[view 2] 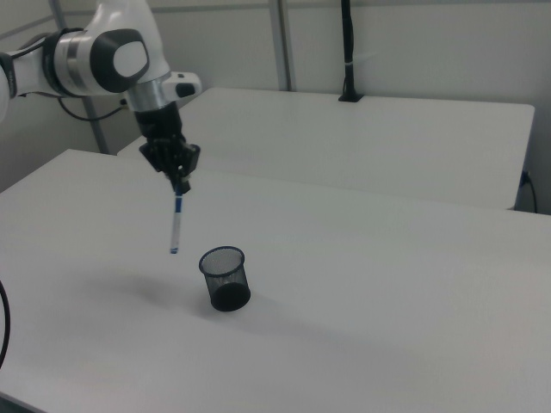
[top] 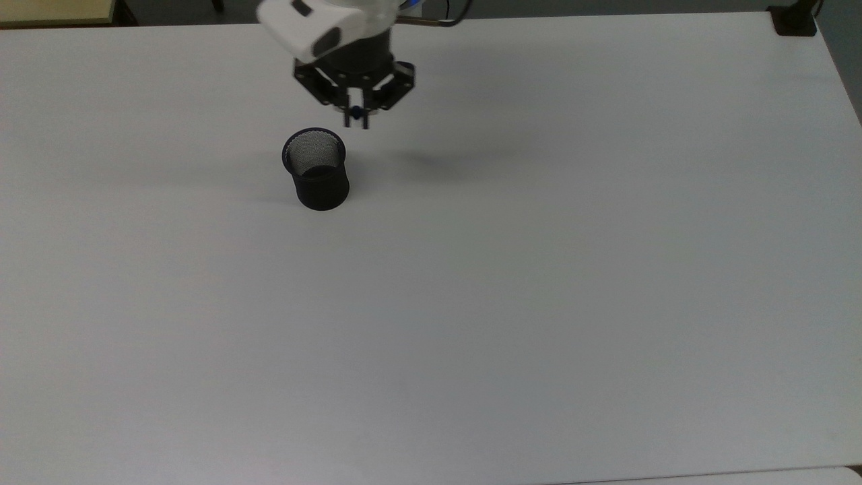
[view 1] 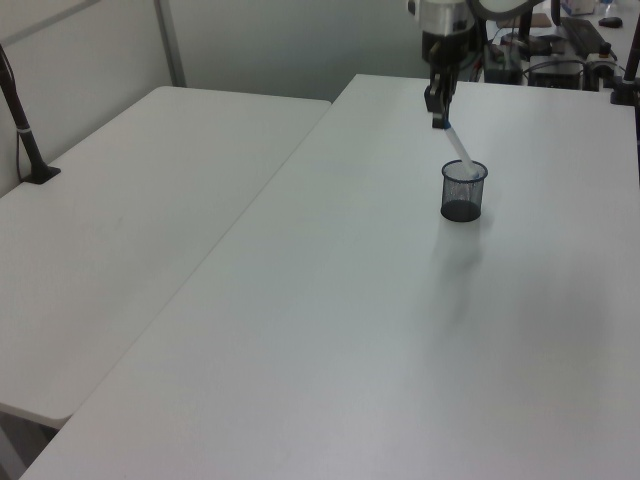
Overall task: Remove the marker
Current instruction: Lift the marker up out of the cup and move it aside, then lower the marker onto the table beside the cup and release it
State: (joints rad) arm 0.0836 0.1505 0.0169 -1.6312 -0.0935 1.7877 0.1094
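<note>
Nearest to us in the right view, the front stretch of the table (view 2: 362,327) lies bare; farther back stands the cup (view 2: 225,278), a black mesh pot, upright. Up at about ten o'clock from it in the right view the marker (view 2: 176,225) hangs in the air, wholly out of the cup and clear of its rim, blue cap uppermost and the barrel clearly aslant in the left view. Above that, our gripper (view 2: 180,183) has its jaws clamped on the cap end. In the top view the gripper (top: 357,121) sits at about one o'clock from the cup (top: 315,168), near but apart. We judge the lift done, with only the setting down left. The hold looks risky to us: only the cap is pinched, so a quick swing could set the barrel swaying or pull it free of the cap. If we lower it near the cup, the tip may strike the rim and tip the light pot. Released from high up, the marker would bounce and roll across the table.
</note>
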